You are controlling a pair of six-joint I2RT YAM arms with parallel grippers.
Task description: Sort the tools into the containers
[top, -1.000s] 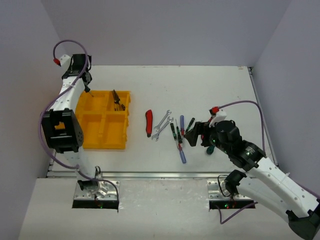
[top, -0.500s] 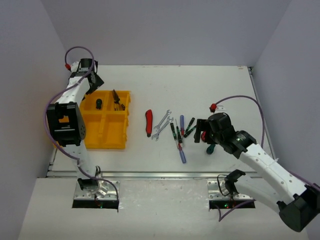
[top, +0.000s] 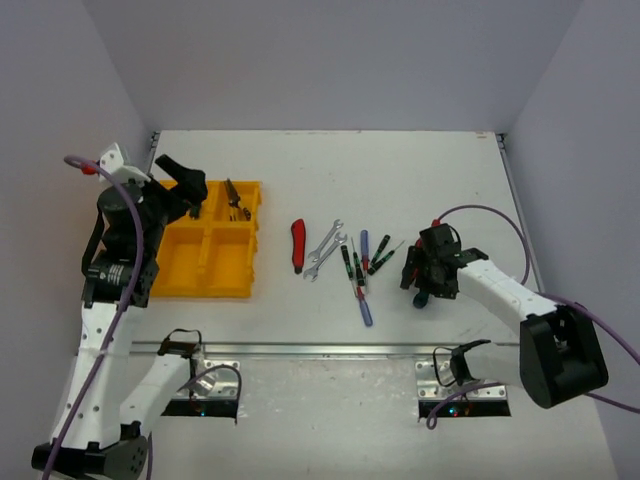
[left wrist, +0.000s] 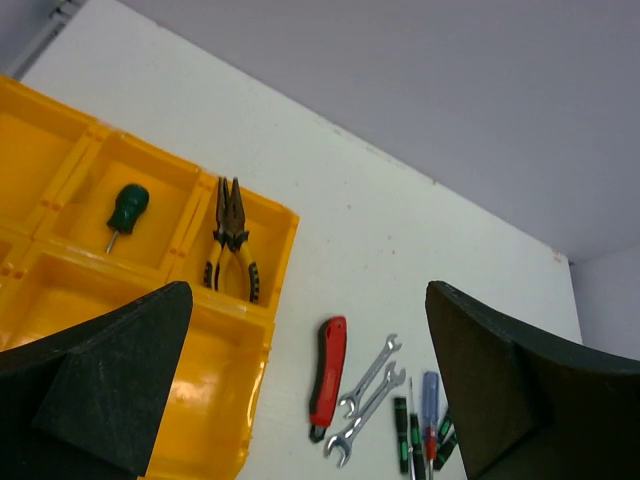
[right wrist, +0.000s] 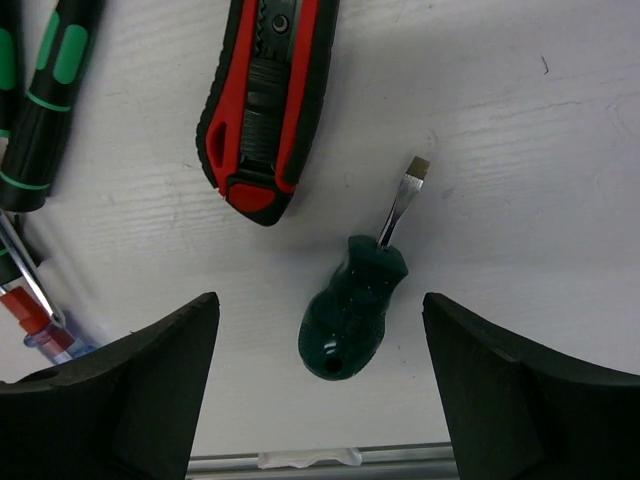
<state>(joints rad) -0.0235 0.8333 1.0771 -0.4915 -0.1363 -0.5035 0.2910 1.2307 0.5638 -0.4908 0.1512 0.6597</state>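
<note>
The yellow tray lies at the left. Its far right compartment holds yellow-handled pliers, and the far middle one a stubby green screwdriver. My left gripper hangs open and empty above the tray's far side. On the table lie a red-handled knife, two silver wrenches and several screwdrivers. My right gripper stands open astride another stubby green screwdriver, not touching it. A red-and-black tool lies just beyond.
A metal rail runs along the table's near edge, close behind the right gripper. Walls close in the table at the back and both sides. Green-and-black screwdriver handles lie left of the right gripper.
The left gripper opened and left a stubby green screwdriver in the tray, then drew back. The right gripper came down over the other stubby screwdriver, and its jaws narrowed a little.
</note>
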